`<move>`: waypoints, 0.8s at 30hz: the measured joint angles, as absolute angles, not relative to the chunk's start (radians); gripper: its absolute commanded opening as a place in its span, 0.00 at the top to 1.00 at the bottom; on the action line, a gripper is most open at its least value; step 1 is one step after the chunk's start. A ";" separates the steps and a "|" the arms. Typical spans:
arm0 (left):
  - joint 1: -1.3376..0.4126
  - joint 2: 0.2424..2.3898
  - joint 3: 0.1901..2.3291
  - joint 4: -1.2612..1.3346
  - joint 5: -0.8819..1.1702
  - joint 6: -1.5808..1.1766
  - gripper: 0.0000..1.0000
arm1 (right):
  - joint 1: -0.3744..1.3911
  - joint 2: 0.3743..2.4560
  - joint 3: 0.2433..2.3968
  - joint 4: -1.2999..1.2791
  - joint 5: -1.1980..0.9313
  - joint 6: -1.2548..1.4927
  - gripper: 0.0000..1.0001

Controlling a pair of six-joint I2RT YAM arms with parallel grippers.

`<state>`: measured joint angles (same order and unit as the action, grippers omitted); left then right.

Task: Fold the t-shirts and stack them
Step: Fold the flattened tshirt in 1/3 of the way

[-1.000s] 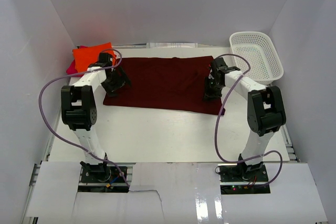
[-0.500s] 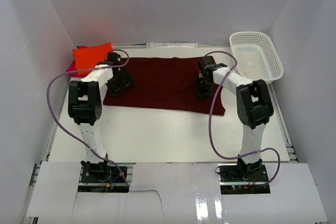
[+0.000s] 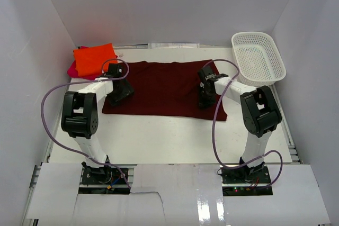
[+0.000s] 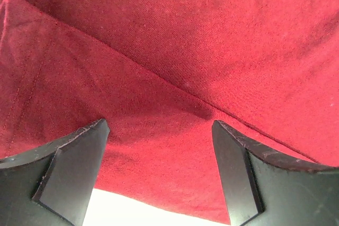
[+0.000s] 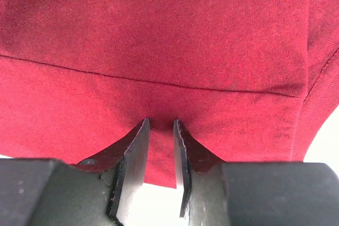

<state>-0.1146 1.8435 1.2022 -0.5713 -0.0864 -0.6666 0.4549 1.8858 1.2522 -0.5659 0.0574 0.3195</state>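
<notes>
The left gripper (image 4: 159, 130) hangs wide open just above the maroon shirt (image 3: 164, 86), holding nothing. The right gripper (image 5: 161, 123), jaws nearly closed, touches the shirt's near hem; I cannot tell whether it pinches it. The shirt lies spread on the table (image 3: 159, 136). Far left, an orange shirt (image 3: 94, 56) lies on a pink shirt (image 3: 71, 70)

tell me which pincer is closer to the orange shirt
Left. The left pincer is over the maroon shirt's left end, near the orange shirt; the right pincer is at its right end.
</notes>
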 measured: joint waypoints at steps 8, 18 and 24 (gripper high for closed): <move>-0.138 1.674 0.994 -0.508 -0.091 -0.719 0.10 | 0.549 1.745 1.073 -0.550 0.087 0.372 0.69; -0.165 1.519 0.855 -0.678 -0.064 -0.752 0.10 | 0.577 1.538 0.855 -0.638 0.079 0.444 0.67; -0.168 1.509 0.846 -0.740 -0.052 -0.752 0.10 | 0.578 1.511 0.826 -0.689 0.088 0.456 0.66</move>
